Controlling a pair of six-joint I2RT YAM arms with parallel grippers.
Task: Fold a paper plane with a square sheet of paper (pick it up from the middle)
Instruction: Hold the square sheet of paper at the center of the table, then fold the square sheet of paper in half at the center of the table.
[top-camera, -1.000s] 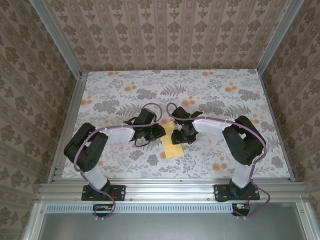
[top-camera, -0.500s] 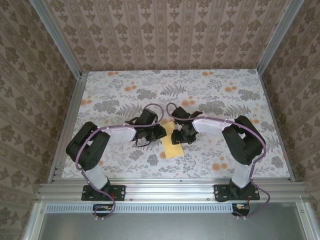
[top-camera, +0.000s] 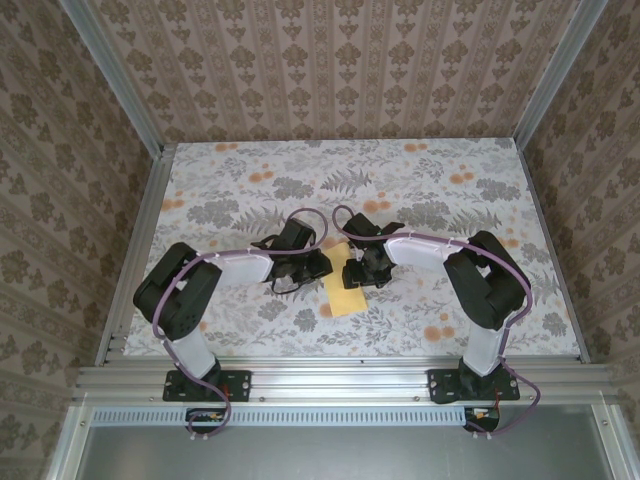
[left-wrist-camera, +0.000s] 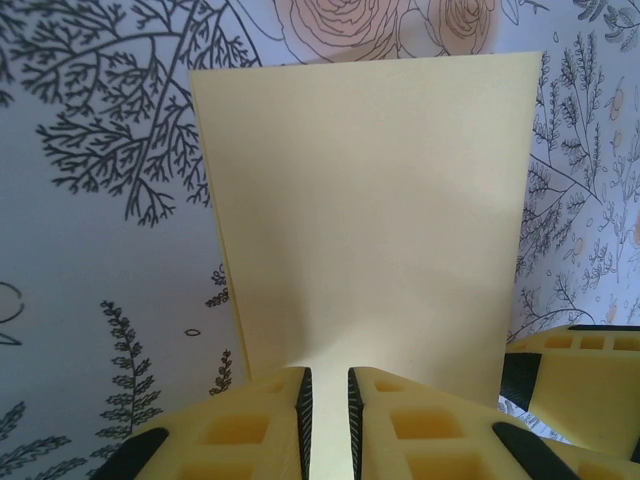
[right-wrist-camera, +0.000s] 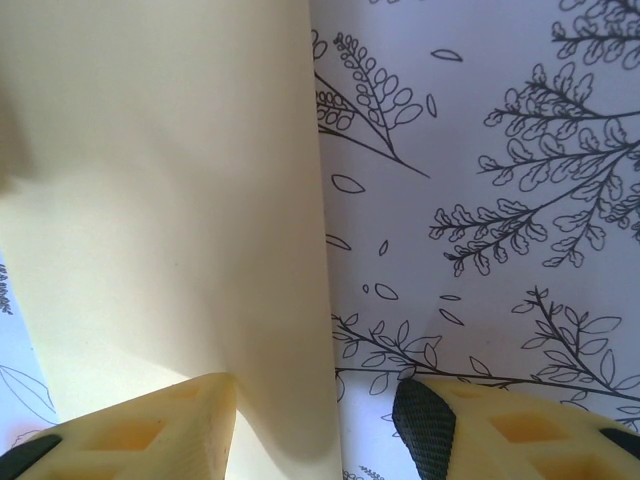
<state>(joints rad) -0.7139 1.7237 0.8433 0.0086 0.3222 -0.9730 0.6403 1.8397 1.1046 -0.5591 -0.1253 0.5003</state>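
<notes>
Lying flat near the middle of the floral table (top-camera: 450, 200), one square sheet of paper (top-camera: 343, 287) shows as a pale-yellow oblong, with two arms reaching in from either side. Left gripper (top-camera: 320, 266) sits at the sheet's left edge. From the left wrist its two fingers (left-wrist-camera: 250, 425) are almost together, a thin slit left, just above the sheet, pinching nothing. Right gripper (top-camera: 366, 270) is at the right edge, jaws about half spread and holding nothing. In the right wrist view it (right-wrist-camera: 312, 392) straddles the sheet's (right-wrist-camera: 170, 200) long edge, one finger over paper and one over cloth.
</notes>
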